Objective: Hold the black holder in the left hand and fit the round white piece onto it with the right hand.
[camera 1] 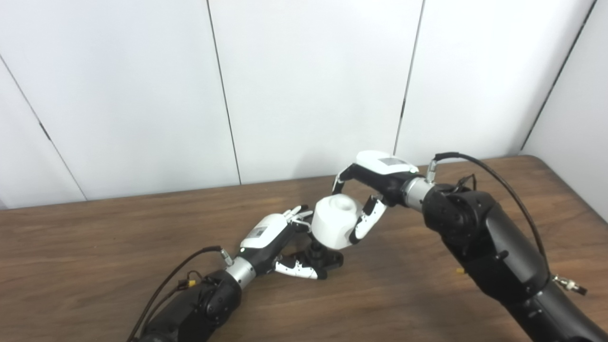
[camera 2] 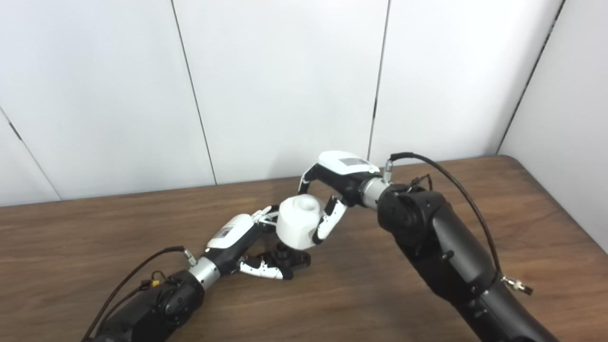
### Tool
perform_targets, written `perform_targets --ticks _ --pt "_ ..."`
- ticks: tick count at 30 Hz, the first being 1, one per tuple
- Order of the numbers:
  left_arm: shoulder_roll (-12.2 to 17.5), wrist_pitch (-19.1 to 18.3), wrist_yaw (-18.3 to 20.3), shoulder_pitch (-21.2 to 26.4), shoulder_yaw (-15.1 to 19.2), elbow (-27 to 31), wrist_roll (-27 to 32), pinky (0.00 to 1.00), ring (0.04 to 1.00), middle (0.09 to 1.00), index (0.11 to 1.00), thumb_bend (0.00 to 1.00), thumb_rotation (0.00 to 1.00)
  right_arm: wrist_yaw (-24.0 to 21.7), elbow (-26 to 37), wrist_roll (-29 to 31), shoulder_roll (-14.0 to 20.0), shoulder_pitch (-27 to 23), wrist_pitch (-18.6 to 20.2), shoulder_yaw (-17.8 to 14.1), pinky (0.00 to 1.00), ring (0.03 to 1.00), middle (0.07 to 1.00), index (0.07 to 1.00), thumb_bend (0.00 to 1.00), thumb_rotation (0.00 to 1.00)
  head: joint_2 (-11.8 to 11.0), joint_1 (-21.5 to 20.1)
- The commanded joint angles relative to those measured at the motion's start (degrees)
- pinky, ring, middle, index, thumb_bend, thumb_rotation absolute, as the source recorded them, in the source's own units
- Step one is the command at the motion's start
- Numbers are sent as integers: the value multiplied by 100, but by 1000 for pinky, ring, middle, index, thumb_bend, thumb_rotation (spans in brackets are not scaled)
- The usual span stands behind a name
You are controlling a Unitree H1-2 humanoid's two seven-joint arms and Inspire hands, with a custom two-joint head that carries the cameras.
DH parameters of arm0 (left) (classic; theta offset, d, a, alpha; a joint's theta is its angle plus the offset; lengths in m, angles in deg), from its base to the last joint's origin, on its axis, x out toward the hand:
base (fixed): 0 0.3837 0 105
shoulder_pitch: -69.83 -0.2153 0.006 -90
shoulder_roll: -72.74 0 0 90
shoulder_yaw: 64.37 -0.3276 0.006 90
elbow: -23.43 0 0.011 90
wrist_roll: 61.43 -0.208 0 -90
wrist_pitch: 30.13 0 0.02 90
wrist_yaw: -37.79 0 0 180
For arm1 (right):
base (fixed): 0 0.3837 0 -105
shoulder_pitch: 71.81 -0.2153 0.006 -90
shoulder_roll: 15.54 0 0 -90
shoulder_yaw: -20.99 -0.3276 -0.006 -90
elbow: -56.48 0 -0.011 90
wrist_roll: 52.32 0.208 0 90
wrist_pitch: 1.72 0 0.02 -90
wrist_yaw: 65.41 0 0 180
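A round white piece (camera 1: 335, 222) with a hollow in its top sits over the post of the black holder (camera 1: 323, 259), which rests on the wooden table (camera 1: 95, 247). My right hand (camera 1: 375, 185) is shut on the white piece, thumb on its right side and fingers behind it. My left hand (camera 1: 280, 242) is shut on the black holder, thumb along its front and fingers hidden behind the white piece. The same pair shows in the right eye view: white piece (camera 2: 298, 221), holder (camera 2: 289, 259).
White wall panels (camera 1: 308, 85) stand right behind the table's far edge. The table's right corner (camera 1: 536, 161) is rounded. Black cables loop from both wrists, one over the right forearm (camera 1: 489, 232).
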Motion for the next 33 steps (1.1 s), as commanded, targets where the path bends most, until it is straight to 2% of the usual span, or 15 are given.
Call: perform_targets --ticks 1,6,12,18,33 --pt "-304 -339 716 -872 -402 -331 -590 1000 1000 914 482 524 60 174 115 -12 30 -310 -176 -53 881 896 813 480 526 145 18 6" --pt "-315 -315 731 -873 -359 -348 -619 1000 1000 913 482 524 60 195 71 -3 -134 -284 -115 1 859 892 806 479 526 143 44 1" --pt "-330 -341 776 -906 -299 -293 -625 1000 1000 910 482 524 59 295 -30 2 -272 -238 -239 75 882 914 793 479 527 143 62 26" --pt "-342 -375 816 -928 -271 -224 -639 1000 1000 909 482 524 60 340 -124 53 -364 -173 -228 116 873 891 786 479 526 143 81 45" --pt "-353 -424 845 -951 -260 -122 -639 1000 1000 911 481 524 61 479 -377 68 -393 -74 -442 343 885 871 797 478 526 142 119 79"
